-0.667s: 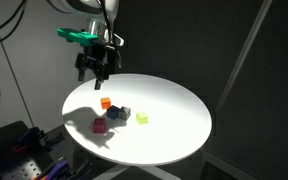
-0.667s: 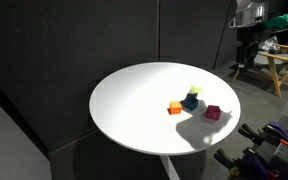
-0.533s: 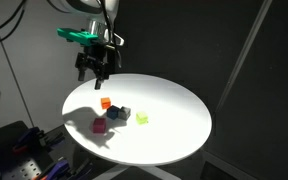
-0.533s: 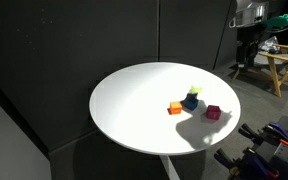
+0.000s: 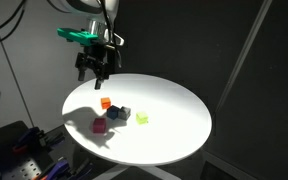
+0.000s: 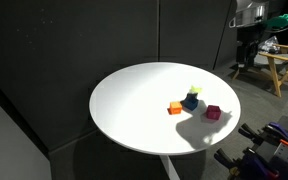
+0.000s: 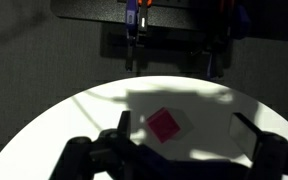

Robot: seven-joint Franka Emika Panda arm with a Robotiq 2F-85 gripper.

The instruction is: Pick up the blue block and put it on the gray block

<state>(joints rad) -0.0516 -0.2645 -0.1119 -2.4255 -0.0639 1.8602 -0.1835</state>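
My gripper hangs open and empty above the far edge of the round white table. It also shows in an exterior view. The blocks lie in a small cluster. The blue block sits in the middle of it. In an exterior view it is a dark bluish shape, and I cannot tell the gray block apart from it. In the wrist view the open gripper frames a magenta cube on the table below. Neither the blue nor the gray block shows there.
A red-orange cube, a magenta cube and a yellow-green block lie around the blue one. Black curtains stand behind the table. A wooden chair and equipment stand beyond the table's edge.
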